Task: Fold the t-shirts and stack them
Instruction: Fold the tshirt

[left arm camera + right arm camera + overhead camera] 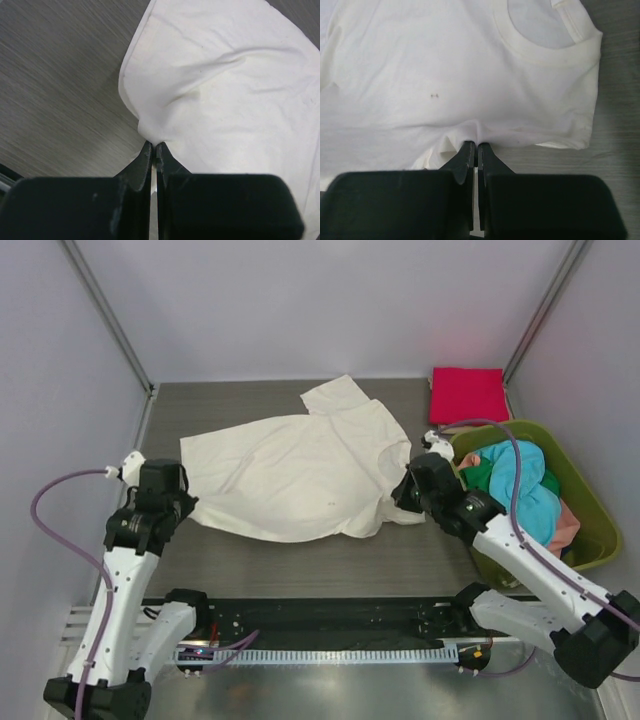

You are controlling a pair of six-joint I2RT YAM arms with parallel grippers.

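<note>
A cream-white t-shirt lies spread on the dark table, its collar toward the right. My left gripper is shut on the shirt's left hem edge; in the left wrist view the jaws pinch a fold of the cloth. My right gripper is shut on the shirt's near edge by the shoulder; in the right wrist view the jaws pinch the cloth below the collar. A folded magenta-red t-shirt lies at the back right. Turquoise, green and salmon pink t-shirts lie in the basket.
An olive-green plastic basket stands at the right edge, right behind my right arm. Grey walls close the table at the back and sides. A black rail runs along the near edge.
</note>
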